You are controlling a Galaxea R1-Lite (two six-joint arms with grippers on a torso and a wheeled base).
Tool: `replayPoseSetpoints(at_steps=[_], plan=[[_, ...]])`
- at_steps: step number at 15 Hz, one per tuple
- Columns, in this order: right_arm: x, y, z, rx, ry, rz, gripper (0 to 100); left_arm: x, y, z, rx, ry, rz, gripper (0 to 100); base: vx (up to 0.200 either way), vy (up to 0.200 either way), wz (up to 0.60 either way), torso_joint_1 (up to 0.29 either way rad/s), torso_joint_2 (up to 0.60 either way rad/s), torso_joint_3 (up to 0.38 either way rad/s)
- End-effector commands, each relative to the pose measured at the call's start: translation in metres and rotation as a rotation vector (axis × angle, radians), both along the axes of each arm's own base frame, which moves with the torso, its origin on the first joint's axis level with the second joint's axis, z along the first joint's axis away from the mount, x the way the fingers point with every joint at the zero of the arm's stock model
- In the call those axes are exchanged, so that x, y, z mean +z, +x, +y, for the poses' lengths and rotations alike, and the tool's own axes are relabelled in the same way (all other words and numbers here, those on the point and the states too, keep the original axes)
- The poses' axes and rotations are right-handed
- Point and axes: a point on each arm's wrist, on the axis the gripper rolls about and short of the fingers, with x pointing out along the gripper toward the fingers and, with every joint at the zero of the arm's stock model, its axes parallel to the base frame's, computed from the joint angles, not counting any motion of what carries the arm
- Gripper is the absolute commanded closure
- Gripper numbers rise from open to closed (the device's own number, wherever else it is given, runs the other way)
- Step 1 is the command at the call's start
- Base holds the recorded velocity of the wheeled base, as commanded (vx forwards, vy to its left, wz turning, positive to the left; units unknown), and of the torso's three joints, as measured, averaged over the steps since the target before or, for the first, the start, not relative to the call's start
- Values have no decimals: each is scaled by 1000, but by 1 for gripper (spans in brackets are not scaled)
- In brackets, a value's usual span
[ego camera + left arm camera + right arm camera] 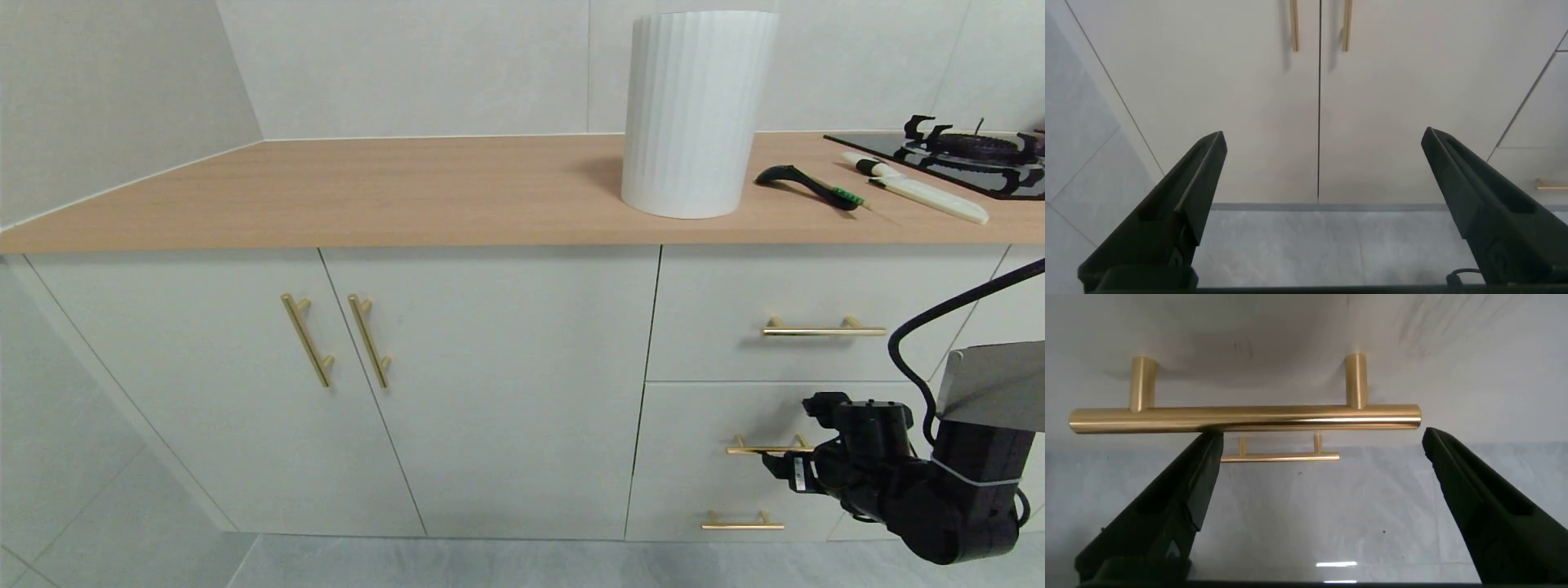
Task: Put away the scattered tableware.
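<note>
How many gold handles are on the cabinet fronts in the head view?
5. Two upright door handles, left and right; three drawer handles: top, middle at the right gripper, bottom. The arm may hide more.

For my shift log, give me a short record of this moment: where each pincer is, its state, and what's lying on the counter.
Right pincer: open, fingertips either side of the middle drawer handle, not closed on it
Left pincer: open, held low, facing the cupboard doors
Counter: white ribbed canister, black-handled tool, white knife
Tool positions: both lie between the canister and the hob
</note>
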Motion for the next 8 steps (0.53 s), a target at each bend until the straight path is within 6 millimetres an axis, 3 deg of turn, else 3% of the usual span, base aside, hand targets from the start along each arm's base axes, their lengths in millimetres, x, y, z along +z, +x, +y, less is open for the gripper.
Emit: replayPoseSetpoints(at_steps=[1, 5, 8], plan=[[6, 0, 0, -1, 3, -22, 0, 0, 0, 0, -1, 0, 1, 0, 0, 0, 0, 0, 0, 0], [28, -10, 0, 9, 7, -42, 0, 0, 0, 0, -1, 0, 1, 0, 0, 0, 0, 0, 0, 0], [28, -10, 0, 9, 7, -37, 0, 0, 0, 0, -1, 0, 1, 0, 0, 0, 0, 0, 0, 0]])
